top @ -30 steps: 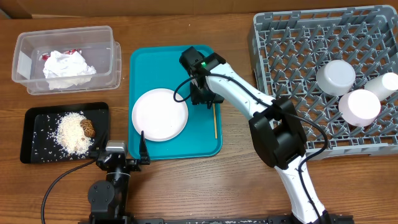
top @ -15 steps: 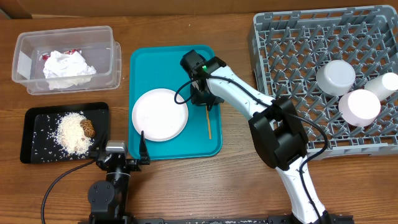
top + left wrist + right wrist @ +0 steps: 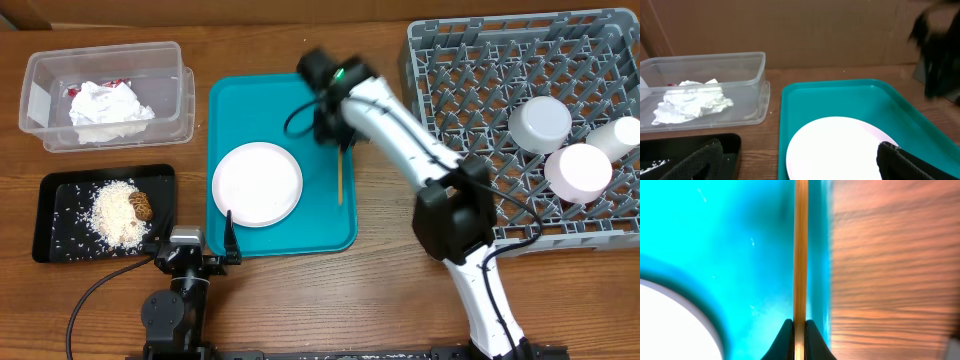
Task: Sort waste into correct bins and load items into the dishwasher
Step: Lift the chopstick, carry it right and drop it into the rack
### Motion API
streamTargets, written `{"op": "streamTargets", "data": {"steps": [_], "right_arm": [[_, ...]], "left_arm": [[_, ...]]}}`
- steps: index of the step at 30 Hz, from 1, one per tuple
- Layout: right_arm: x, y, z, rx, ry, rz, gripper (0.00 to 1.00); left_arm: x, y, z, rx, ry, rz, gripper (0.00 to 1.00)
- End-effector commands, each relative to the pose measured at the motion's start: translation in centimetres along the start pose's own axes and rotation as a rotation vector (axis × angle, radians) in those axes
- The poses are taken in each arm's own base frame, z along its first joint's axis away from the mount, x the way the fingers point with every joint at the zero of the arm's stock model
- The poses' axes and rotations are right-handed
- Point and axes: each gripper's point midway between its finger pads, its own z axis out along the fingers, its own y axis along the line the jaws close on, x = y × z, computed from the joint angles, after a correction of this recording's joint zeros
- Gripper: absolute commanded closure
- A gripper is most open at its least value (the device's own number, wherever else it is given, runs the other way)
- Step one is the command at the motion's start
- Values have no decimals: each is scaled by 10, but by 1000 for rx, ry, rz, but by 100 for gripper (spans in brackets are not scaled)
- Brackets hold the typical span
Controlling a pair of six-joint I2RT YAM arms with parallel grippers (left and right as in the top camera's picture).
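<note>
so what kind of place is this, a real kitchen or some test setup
Probably a robot test bench staged for dish clearing, not a real kitchen: a wooden table with a cardboard backdrop, a grey dish rack standing on it, and a teal tray.

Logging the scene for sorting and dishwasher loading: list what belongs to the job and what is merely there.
Job: wooden stick in right gripper, white plate, dish rack, clear tub with napkins, black tray with crumbs.
Merely there: teal tray, table.
</note>
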Motion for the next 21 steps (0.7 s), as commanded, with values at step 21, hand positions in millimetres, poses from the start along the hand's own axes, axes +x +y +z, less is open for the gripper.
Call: {"op": "streamTargets", "data": {"steps": [21], "right_arm": [[-106,-207,-92,-189,-186,86,96]], "left_arm": [[0,3,0,-16,-8,-6,0]]}}
